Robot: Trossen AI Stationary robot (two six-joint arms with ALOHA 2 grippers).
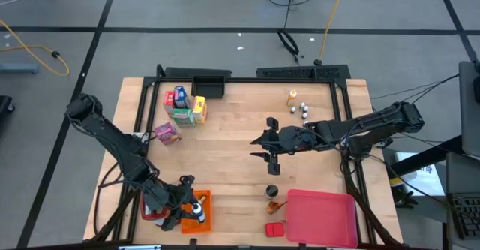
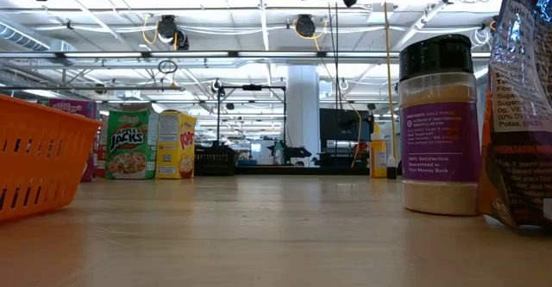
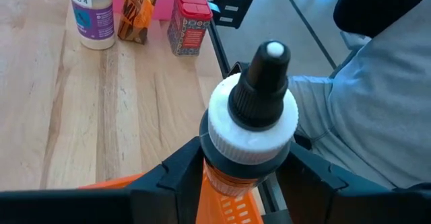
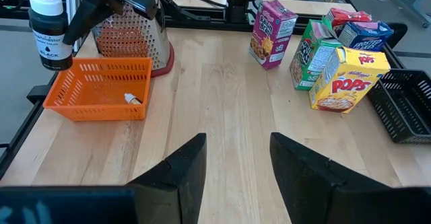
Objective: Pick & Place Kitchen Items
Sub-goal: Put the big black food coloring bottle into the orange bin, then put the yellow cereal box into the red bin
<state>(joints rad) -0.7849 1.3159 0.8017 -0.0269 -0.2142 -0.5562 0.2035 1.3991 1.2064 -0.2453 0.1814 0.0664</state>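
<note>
My left gripper (image 1: 193, 207) is shut on a small bottle (image 3: 250, 113) with a white cap and a black nozzle, over the orange crate (image 1: 204, 218) at the near left. A tiny white-capped bottle (image 4: 133, 99) lies inside the crate (image 4: 97, 89). My right gripper (image 1: 268, 148) hangs open above the bare middle of the table, its fingers (image 4: 185, 170) holding nothing. Food boxes (image 1: 182, 107) stand at the far left. An orange bottle (image 1: 291, 97) and tiny bottles (image 1: 304, 109) stand at the far right. A dark round tin (image 1: 271, 191) stands near the tray. My left gripper pinches the bottle between its two fingers (image 3: 176, 173) just under the white cap (image 3: 222, 143), one finger on each side. The fingers come slanting down from the table's left. The bottle (image 4: 49, 29) stands upright in the hold, above the crate.
A flat pink-red tray (image 1: 322, 218) lies at the near right, with a spice jar (image 2: 440, 123), a bag (image 2: 522, 106) and a small red box (image 1: 275, 228) beside it. A black basket (image 1: 211, 85) sits at the far edge, a metal grater (image 4: 129, 39) left of the crate. A person's grey clothing (image 3: 363, 109) shows beyond the table edge.
</note>
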